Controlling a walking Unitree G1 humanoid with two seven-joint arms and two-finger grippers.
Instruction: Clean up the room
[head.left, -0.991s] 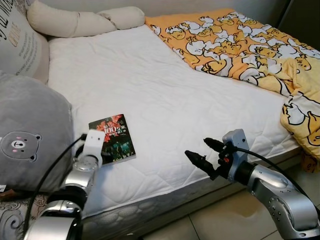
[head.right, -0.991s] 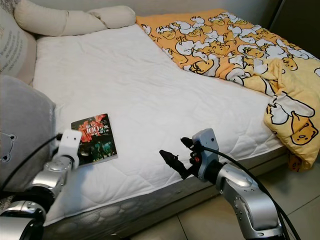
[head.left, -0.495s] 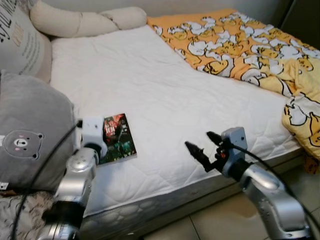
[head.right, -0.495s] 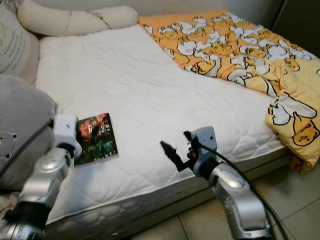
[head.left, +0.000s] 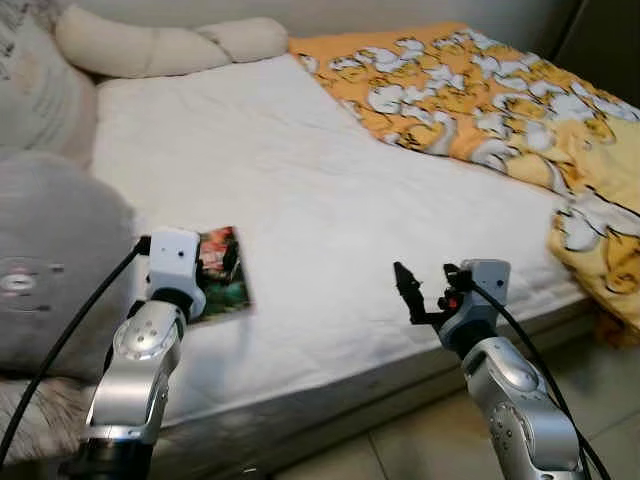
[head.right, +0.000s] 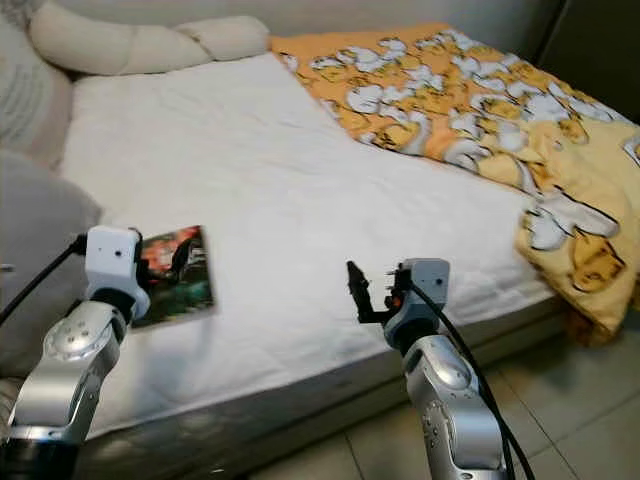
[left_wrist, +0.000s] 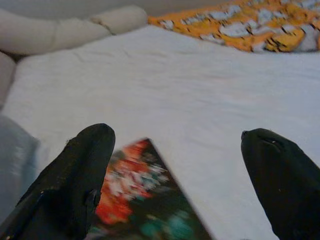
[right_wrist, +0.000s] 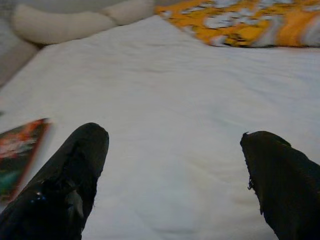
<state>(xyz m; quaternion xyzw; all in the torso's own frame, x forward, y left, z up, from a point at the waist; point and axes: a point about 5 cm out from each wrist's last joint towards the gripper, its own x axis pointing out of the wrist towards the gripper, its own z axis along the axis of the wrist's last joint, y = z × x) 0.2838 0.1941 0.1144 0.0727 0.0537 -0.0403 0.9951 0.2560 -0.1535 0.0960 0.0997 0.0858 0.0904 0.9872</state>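
Note:
A dark book (head.left: 222, 278) with a red and green cover lies flat on the white mattress (head.left: 300, 170), near its front left edge. My left gripper (left_wrist: 180, 135) hovers open high over the book's near end, and the cover shows between and below its fingers (left_wrist: 80, 175). My right gripper (head.left: 426, 290) is open with nothing in it. It is held above the front edge of the mattress, well to the right of the book (right_wrist: 17, 150) and pointing across the bed.
A grey bear pillow (head.left: 50, 270) lies left of the book, with a lettered cushion (head.left: 35, 95) behind it. A long cream pillow (head.left: 160, 45) lies along the bed's far end. An orange duck-print quilt (head.left: 480, 90) covers the right side and hangs over the edge. Tiled floor (head.left: 590, 370) lies front right.
The view has shifted and is blurred. My left arm has risen and reached forward over the book's near end. The right gripper has moved slightly right along the bed's edge.

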